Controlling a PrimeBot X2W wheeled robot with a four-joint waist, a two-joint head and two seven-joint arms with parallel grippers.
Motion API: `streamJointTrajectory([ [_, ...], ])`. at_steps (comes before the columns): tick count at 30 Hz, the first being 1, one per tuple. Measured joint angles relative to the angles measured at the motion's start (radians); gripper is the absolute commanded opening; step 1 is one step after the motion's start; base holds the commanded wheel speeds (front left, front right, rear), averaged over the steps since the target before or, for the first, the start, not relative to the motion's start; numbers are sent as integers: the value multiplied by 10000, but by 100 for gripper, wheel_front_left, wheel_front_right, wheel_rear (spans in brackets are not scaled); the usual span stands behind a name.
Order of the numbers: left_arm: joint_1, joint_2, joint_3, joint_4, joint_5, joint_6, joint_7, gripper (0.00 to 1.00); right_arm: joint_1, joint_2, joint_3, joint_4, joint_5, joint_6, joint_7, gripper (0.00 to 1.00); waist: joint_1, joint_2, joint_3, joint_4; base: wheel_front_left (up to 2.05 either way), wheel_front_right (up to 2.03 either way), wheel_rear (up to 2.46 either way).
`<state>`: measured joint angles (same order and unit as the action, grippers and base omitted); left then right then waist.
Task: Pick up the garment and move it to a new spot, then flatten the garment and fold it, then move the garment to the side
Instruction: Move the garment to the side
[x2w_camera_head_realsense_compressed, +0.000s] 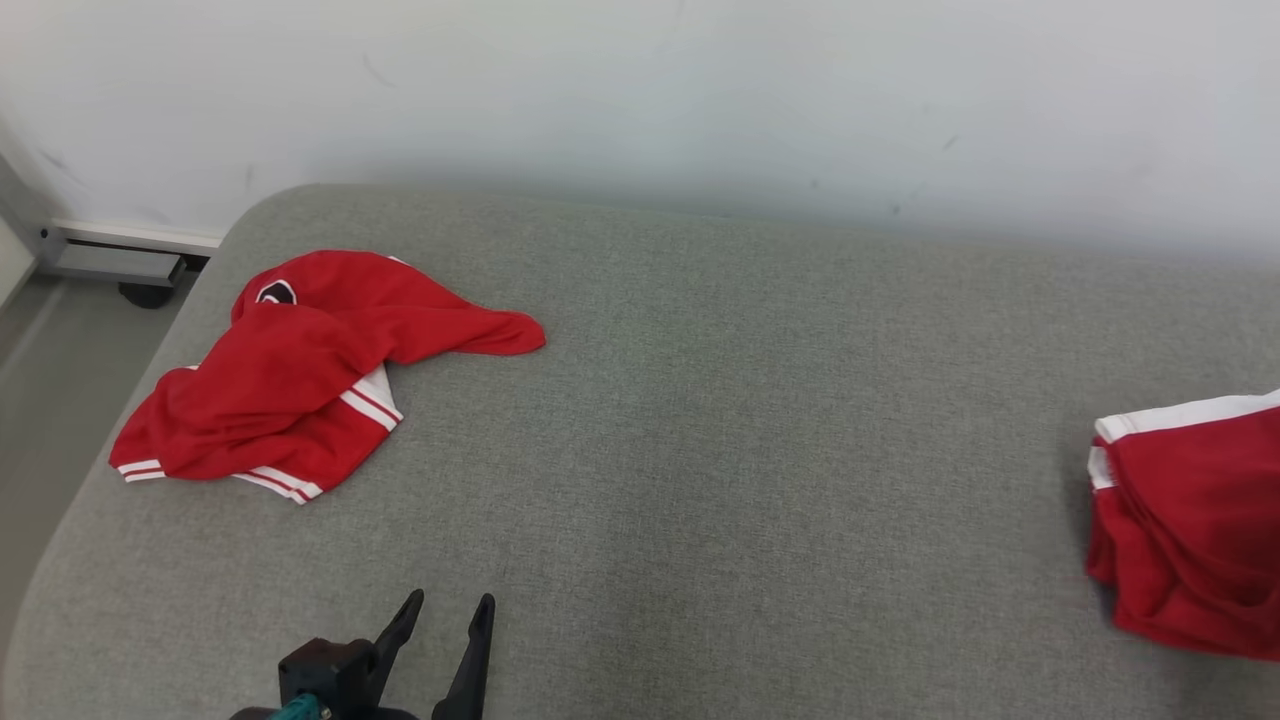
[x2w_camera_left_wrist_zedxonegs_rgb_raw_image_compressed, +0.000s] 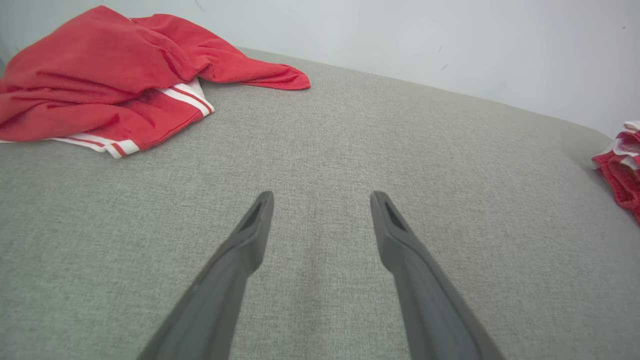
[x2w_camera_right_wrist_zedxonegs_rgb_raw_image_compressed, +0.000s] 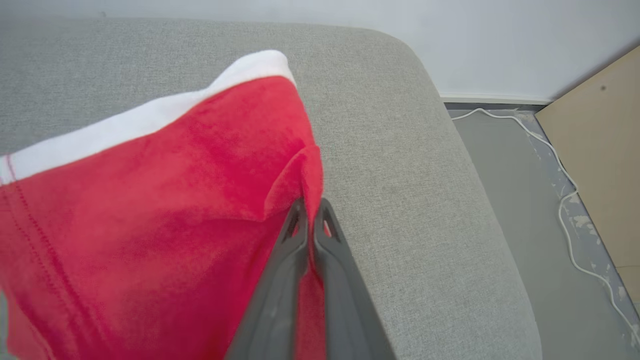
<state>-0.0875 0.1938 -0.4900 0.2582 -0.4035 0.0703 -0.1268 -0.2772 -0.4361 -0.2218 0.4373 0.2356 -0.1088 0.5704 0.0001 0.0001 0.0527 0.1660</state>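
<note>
A red garment (x2w_camera_head_realsense_compressed: 1190, 520) with a white band lies bunched at the right edge of the grey padded surface (x2w_camera_head_realsense_compressed: 750, 400). In the right wrist view my right gripper (x2w_camera_right_wrist_zedxonegs_rgb_raw_image_compressed: 311, 207) is shut on a fold of this garment (x2w_camera_right_wrist_zedxonegs_rgb_raw_image_compressed: 150, 210), red cloth pinched between the two dark fingertips. The same garment (x2w_camera_left_wrist_zedxonegs_rgb_raw_image_compressed: 620, 170) shows at the far right of the left wrist view. My left gripper (x2w_camera_head_realsense_compressed: 448, 605) hovers open near the front edge, left of centre, with nothing between its fingers (x2w_camera_left_wrist_zedxonegs_rgb_raw_image_compressed: 322, 197).
A second red garment (x2w_camera_head_realsense_compressed: 300, 370) with white stripes lies crumpled at the far left (x2w_camera_left_wrist_zedxonegs_rgb_raw_image_compressed: 100, 75). The surface ends in a rounded right edge; beyond it are the floor, a white cable (x2w_camera_right_wrist_zedxonegs_rgb_raw_image_compressed: 565, 200) and a tan board (x2w_camera_right_wrist_zedxonegs_rgb_raw_image_compressed: 600, 150). A white wall runs behind.
</note>
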Motion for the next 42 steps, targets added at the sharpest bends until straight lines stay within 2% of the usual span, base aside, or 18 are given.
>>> streamJointTrajectory([
  [13,11,318,-10,-255,42,0,33,100,17,-1083,-449,-245,-286,46,-357,0,-1,0,189,-238,0,0,0],
  [38,-26,522,-19,-752,148,15,311,100,246,-1505,-1034,-1074,-897,-69,-694,0,-1,0,918,-501,0,0,0],
  [39,-31,520,-29,-755,148,13,311,100,246,-1509,-1066,-1053,-895,-69,-698,24,-1,0,929,-508,0,0,0],
  [40,-33,520,-33,-757,148,13,314,100,241,-1509,-1078,-1035,-895,-69,-713,100,-1,0,940,-512,0,0,0],
  [42,-41,520,-42,-761,150,13,353,100,230,-1507,-1060,-995,-894,-69,-784,100,-1,0,961,-520,0,0,0],
])
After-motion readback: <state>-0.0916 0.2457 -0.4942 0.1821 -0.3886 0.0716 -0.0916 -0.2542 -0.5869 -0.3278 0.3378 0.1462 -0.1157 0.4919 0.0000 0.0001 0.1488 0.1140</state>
